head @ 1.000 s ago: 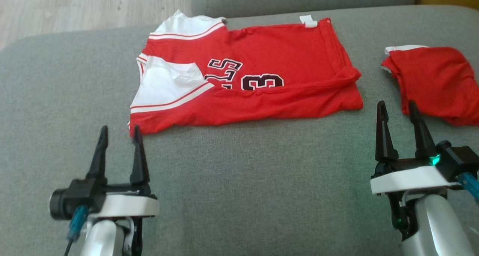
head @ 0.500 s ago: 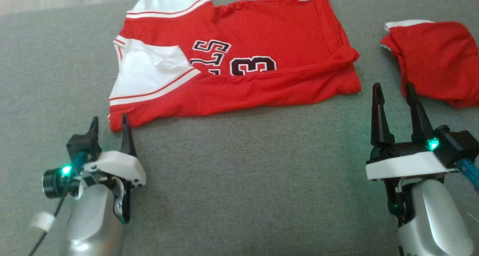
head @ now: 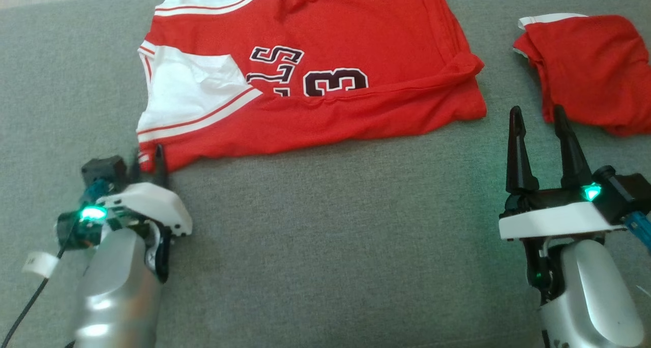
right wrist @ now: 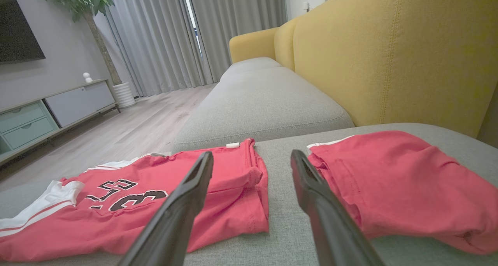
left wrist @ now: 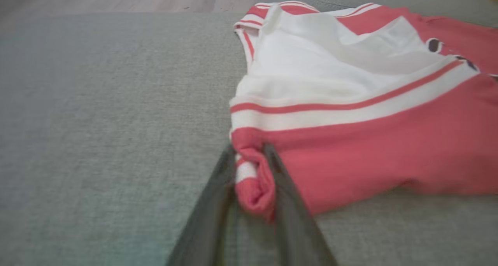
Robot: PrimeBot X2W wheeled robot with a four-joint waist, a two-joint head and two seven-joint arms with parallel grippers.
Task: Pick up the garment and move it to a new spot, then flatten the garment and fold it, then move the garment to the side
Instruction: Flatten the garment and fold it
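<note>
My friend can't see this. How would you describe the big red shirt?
Look at the grey sofa seat. The jersey lies across its middle. Unlike the smaller red garment to its right, it has white panels and black numbers.

jersey (head: 356,32) top edge cut off; left gripper (left wrist: 249,147) blurred, red garment (head: 590,68) cropped

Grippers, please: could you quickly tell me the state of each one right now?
Left gripper: jaws straddle the jersey at its corner; whether it is gripped cannot be told.
Right gripper: open, holding nothing.
</note>
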